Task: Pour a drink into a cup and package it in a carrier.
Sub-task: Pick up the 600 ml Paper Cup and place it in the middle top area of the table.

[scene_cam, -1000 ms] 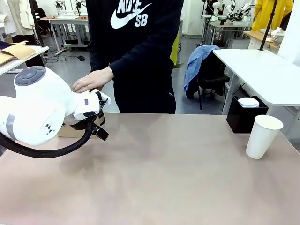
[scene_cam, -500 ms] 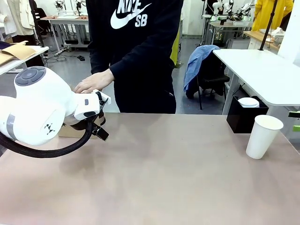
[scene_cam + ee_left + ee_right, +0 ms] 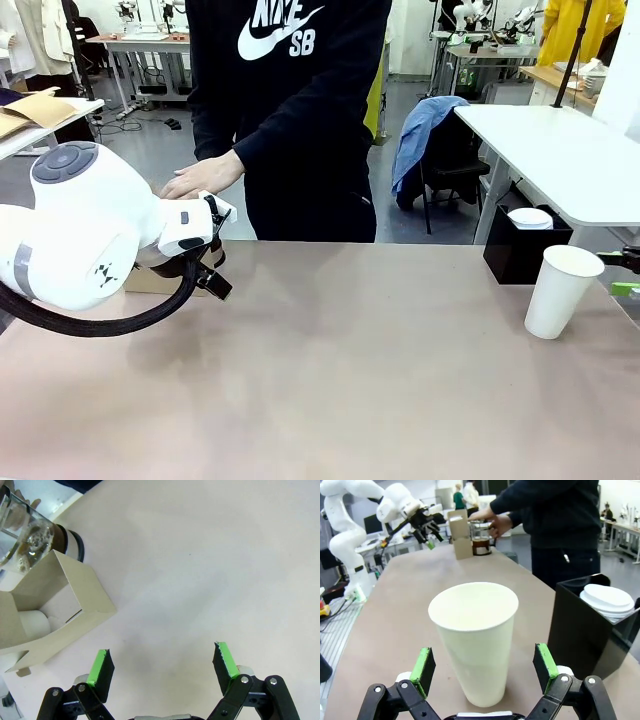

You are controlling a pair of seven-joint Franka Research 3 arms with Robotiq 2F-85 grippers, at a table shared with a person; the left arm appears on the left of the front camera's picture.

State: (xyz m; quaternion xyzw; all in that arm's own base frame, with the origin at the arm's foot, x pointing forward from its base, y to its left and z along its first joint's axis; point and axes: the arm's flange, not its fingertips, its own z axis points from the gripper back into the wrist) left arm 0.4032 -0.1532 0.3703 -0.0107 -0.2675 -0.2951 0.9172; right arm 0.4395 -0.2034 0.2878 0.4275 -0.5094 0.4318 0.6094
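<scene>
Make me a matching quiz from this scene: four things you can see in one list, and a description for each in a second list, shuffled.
1 cup
2 carrier
3 black box
4 pitcher

A holds white lids
B cardboard, open on top
C glass, with dark drink at the bottom
D just ahead of the open right gripper fingers

Pairs: 1-D, 2-B, 3-A, 4-C
</scene>
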